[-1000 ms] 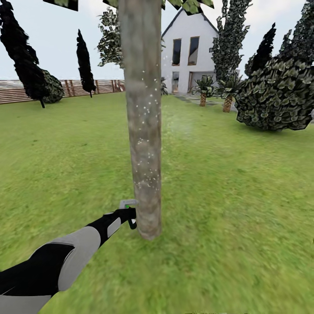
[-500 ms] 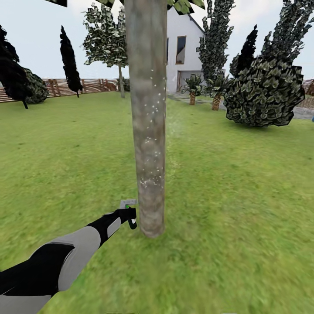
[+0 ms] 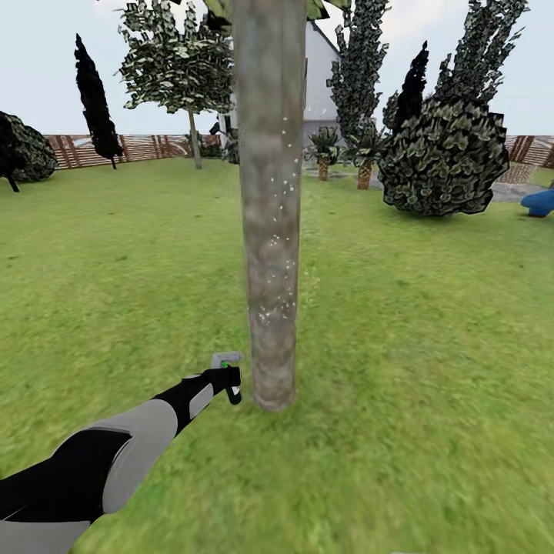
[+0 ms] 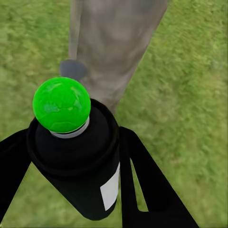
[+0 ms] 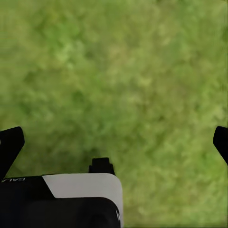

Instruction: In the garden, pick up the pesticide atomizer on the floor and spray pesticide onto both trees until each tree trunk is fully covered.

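Pale mottled bark of the tree trunk (image 3: 269, 231) is flecked with white droplets, and against the earlier frames the whole scene has slid — the camera is being swung around the trunk, so a fresh side can be covered. The pesticide atomizer (image 4: 78, 156) is clamped upright by the left gripper (image 3: 228, 382), nozzle toward the trunk base just beside it. The right gripper (image 5: 114, 142) is spread wide over the lawn (image 3: 431, 346).
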Available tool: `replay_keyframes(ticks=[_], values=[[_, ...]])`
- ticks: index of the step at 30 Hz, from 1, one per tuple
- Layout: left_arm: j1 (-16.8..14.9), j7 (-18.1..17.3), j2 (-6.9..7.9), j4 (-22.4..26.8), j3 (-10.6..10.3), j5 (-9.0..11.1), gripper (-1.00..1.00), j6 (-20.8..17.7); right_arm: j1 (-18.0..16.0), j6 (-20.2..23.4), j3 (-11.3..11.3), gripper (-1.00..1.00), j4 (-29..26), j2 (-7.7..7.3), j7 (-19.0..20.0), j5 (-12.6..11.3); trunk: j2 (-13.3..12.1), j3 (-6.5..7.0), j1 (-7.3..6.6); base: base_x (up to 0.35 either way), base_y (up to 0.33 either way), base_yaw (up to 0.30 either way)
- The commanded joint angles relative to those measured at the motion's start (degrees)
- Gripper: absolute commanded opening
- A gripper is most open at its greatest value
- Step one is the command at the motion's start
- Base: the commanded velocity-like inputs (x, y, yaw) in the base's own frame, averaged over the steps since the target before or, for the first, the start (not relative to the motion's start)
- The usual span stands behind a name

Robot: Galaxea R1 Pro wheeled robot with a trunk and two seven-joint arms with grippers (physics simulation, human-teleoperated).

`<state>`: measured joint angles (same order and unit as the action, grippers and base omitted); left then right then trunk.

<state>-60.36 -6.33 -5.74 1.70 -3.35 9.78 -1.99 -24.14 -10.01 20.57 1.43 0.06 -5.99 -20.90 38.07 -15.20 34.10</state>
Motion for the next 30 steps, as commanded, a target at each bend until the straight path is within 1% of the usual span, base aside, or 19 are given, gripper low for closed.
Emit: replay_keyframes(ticks=[1, 6, 11, 17, 28, 30], values=[[0.0, -0.2, 0.02, 0.1, -0.3, 0.6, -1.00, -0.2, -0.1, -0.3, 0.5, 1.00, 0.2, 0.03, -0.1, -0.5, 0.1, -0.08, 0.02, 0.102, 0.348, -0.089], [0.0, -0.2, 0.01, 0.1, -0.3, 0.6, -1.00, -0.2, -0.1, -0.3, 0.5, 1.00, 0.2, 0.03, -0.1, -0.5, 0.1, -0.08, 0.02, 0.031, 0.349, -0.255], [0.0, -0.2, -0.05, 0.1, -0.3, 0.6, -1.00, -0.2, -0.1, -0.3, 0.5, 1.00, 0.2, 0.03, -0.1, -0.5, 0.1, -0.11, 0.02, -0.061, 0.350, -0.279], [0.0, -0.2, -0.06, 0.1, -0.3, 0.6, -1.00, -0.2, -0.1, -0.3, 0.5, 1.00, 0.2, 0.03, -0.1, -0.5, 0.1, -0.14, 0.02, -0.127, 0.347, -0.109], [0.0, -0.2, -0.06, 0.1, -0.3, 0.6, -1.00, -0.2, -0.1, -0.3, 0.5, 1.00, 0.2, 0.03, -0.1, -0.5, 0.1, -0.14, 0.02, -0.036, 0.344, -0.281], [0.0, -0.2, -0.06, 0.1, -0.3, 0.6, -1.00, -0.2, -0.1, -0.3, 0.5, 1.00, 0.2, 0.03, -0.1, -0.5, 0.1, -0.14, 0.02, 0.000, 0.345, -0.147]])
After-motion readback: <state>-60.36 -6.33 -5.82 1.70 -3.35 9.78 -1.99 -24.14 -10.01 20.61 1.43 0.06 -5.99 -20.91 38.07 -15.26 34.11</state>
